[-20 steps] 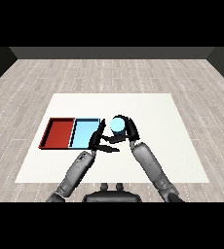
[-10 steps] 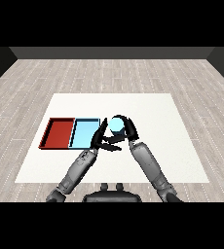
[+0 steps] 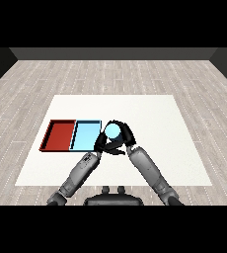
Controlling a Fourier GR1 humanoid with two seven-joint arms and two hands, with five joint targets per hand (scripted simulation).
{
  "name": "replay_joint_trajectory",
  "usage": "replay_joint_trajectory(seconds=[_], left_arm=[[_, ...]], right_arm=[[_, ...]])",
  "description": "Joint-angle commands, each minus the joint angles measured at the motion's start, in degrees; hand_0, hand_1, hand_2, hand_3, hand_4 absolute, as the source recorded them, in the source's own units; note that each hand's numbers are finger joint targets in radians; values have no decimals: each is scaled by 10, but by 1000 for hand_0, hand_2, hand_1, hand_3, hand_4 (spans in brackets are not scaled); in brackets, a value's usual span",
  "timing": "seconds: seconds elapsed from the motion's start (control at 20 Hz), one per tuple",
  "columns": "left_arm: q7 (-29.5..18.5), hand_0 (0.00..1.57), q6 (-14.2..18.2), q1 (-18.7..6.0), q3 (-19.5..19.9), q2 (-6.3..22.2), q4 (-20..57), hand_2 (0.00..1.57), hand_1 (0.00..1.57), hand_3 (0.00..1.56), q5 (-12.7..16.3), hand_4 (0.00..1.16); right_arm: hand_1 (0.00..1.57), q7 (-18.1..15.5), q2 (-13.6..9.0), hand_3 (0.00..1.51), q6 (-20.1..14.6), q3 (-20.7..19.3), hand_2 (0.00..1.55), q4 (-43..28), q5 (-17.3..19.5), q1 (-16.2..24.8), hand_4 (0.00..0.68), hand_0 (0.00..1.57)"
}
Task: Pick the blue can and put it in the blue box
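Observation:
The blue can (image 3: 113, 131) shows its light blue top, upright, just right of the light blue tray (image 3: 86, 135). My right hand (image 3: 125, 133) is curled round the can and holds it close to the tray's right edge. My left hand (image 3: 101, 144) sits just below and left of the can, beside the right hand, and how its fingers stand does not show. The red tray (image 3: 59, 134) lies to the left of the blue one.
Both trays lie side by side on the white table (image 3: 150, 113), left of centre. My two forearms cross the table's near part towards the can.
The right hand has carried the can a little to the left, nearer the blue tray's right edge. The left hand has drawn in closer under it.

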Motion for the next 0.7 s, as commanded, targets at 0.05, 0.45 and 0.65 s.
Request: replay_joint_trajectory(seconds=[0.05, 0.45, 0.65], left_arm=[[5, 0, 1, -38, 6, 0, 20, 0, 0, 0, 24, 0], [24, 1571, 89, -21, -29, 0, -9, 1571, 1571, 1553, 29, 1136], [-9, 1571, 92, -40, -30, 0, 33, 1571, 1571, 1495, 47, 1144]], right_arm=[[1396, -13, 0, 1382, -39, 29, 1446, 15, -20, -13, 573, 1396], [1526, 19, -8, 1378, 7, -5, 1466, -16, -28, -15, 569, 1526], [1499, -1, 0, 1383, -38, 24, 1460, 11, -29, -14, 559, 1499]])
